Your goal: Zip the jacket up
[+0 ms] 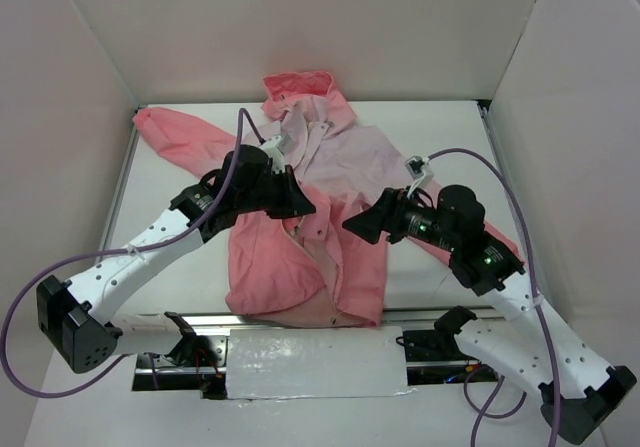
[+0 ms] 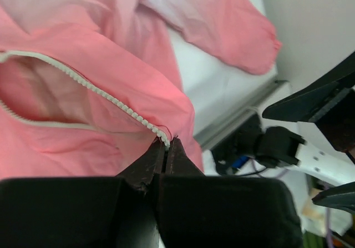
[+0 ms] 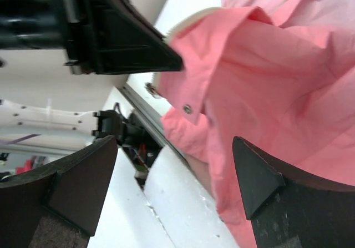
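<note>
left wrist view: a thin pinch at the foot of the zipper [image 2: 105, 95]

the jacket [image 1: 265, 267] lies front-up on the table [image 1: 440, 137], hood away from the arms, its front open. the left gripper [image 2: 166, 145] is closed on the very bottom of one row of white teeth, with only a sliver of coral fabric at the hem corner between its fingers. the right gripper [image 3: 173, 148] hangs just beside it, near the lifted edge, fingers spread wide and holding nothing. a metal snap [image 3: 187, 109] shows on that raised edge.

the weak spot, as i judge it, is how shallow the left hold is. any sideways tug while the two halves are brought together could slide the tape out, and the panel would drop back flat. the cloth is thin and folds over itself, so the right fingers may close on a bunch of layers rather than one clean edge, leaving the ends unable to mate. the two grippers are also close enough that a careless approach could knock the left one. the right wrist view shows the slider, at the end of the white teeth just below the left fingertips.
</note>
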Controlling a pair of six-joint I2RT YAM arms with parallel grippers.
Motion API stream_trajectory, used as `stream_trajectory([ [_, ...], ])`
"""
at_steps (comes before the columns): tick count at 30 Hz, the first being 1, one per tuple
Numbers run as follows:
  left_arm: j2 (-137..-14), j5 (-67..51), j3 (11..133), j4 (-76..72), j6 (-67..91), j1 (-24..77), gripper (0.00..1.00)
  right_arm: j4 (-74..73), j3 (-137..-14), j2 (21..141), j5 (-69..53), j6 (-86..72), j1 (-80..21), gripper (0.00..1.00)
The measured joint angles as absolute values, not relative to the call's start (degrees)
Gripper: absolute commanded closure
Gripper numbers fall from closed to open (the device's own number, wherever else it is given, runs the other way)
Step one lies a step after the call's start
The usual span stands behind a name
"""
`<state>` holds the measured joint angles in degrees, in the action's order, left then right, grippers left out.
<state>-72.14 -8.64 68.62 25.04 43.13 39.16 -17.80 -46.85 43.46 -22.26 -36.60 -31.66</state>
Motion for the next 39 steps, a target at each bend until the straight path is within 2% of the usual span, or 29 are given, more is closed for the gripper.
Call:
stream_trajectory([
  [6, -70.3, -18.3, 63.8, 15.2, 48.8, 39.2, 1.0, -17.6, -48.4, 41.6, -24.7, -41.8, -33.7, 0.14],
  [16, -68.1, -28.8, 53.0, -2.4, 63.5, 39.2, 1.0, -16.6, -47.1, 46.3, -16.4, -50.3, -49.5, 0.28],
  [26, -67.5, -32.8, 49.1, -15.3, 74.0, 39.1, 1.0, -18.8, -42.4, 39.9, -5.5, -54.0, -50.7, 0.28],
  [32, -67.5, -34.0, 48.1, -17.8, 76.9, 39.2, 1.0, -13.8, -36.6, 37.5, -4.5, -53.9, -50.7, 0.26],
  [39, -67.5, -34.9, 47.2, -20.6, 78.7, 39.2, 1.0, -3.8, -33.8, 40.3, -5.3, -52.9, -50.7, 0.26],
])
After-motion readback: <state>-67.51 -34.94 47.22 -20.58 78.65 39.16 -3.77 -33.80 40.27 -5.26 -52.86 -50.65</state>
